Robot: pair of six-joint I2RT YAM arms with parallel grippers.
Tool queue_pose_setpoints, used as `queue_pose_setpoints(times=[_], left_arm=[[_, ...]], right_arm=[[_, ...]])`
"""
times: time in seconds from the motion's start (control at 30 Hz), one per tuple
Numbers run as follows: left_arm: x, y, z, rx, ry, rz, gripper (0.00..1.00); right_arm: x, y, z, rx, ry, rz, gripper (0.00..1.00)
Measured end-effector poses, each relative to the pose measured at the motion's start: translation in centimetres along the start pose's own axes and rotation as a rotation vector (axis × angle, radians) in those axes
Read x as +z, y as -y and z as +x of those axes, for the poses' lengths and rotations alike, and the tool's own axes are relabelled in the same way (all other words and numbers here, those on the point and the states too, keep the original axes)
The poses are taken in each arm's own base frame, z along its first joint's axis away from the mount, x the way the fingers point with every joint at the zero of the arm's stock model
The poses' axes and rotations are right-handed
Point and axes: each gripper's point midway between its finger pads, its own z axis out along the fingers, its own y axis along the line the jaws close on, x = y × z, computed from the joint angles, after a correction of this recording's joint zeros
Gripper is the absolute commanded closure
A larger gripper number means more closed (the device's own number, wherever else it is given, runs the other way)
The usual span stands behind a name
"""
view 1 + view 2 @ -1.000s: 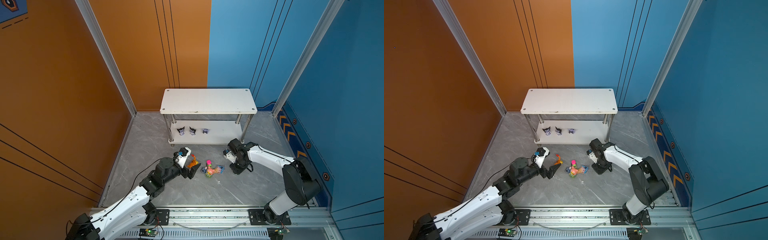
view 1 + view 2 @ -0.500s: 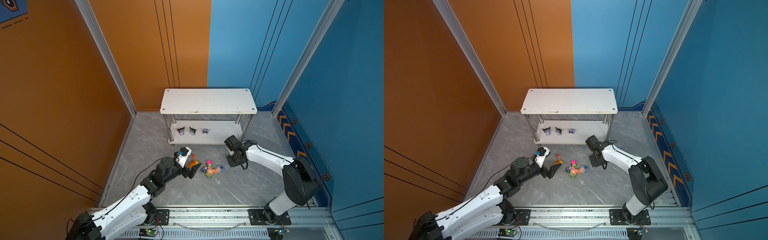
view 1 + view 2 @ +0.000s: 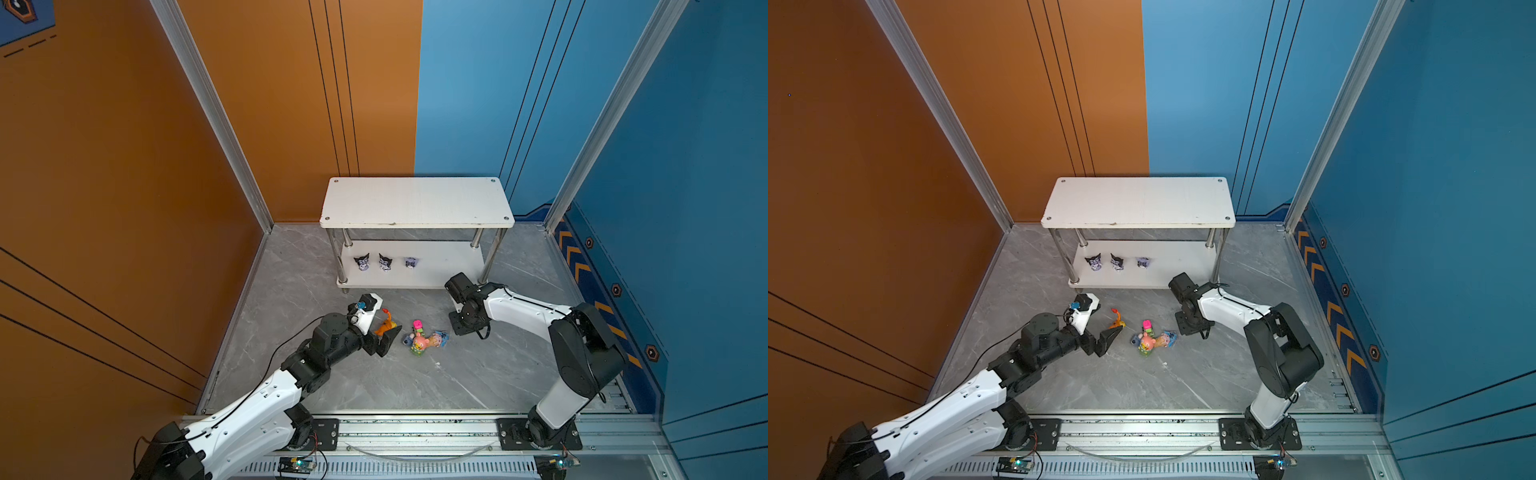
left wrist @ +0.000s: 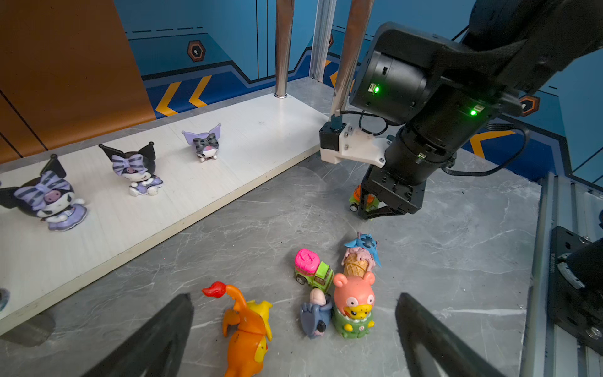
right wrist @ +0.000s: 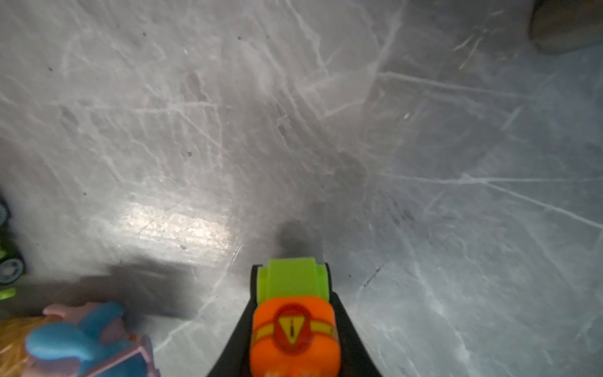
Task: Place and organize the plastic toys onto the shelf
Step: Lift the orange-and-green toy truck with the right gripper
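Orange-topped green plastic block on wheels is pinched in my right gripper, jaws drawn in close on its sides, green nose poking past the tips. White two-board shelf with chrome posts is my landmark: the held block hangs low just in front of its right front post; cannot tell if the wheels clear the grey marbled floor. Three black-and-purple eared heads stand in a row on the left half of the shelf's lower board; the right half is bare. My left gripper is spread about as wide as it goes and holds nothing, low in front of the shelf's left half, with the orange spiky creature between its fingers' reach, untouched as far as I see. Before the shelf's middle, packed close: pink bear figurine, grey-blue donkey, blue figure on a cone, pink-topped green block. Step in hand, as I read it: set the held block down on the floor in front of the shelf and let go. To shelve it later, I would raise it first so the wheels pass over the board's front edge, enter between the front posts without brushing the right one, keep under the top board, and set down beside the third head at matching spacing. Wheels may roll, so rest it flat before letting go, then back straight out.
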Motion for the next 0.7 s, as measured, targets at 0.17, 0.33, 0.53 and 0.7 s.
queue_pose_setpoints(times=[0.17,0.33,0.53,0.7], left_arm=[[0.0,0.0,0.0,-0.004,0.000,0.000,0.02],[0.1,0.0,0.1,-0.004,-0.005,0.000,0.02],[0.2,0.1,0.3,-0.006,-0.011,0.006,0.02],[0.2,0.1,0.3,-0.007,-0.013,0.006,0.02]], right_arm=[[0.4,-0.2,0.1,0.000,-0.012,-0.008,0.60],[0.7,-0.1,0.3,0.012,0.016,-0.011,0.49],[-0.1,0.1,0.5,0.042,0.111,-0.034,0.43],[-0.5,0.0,0.2,0.071,0.221,-0.056,0.44]])
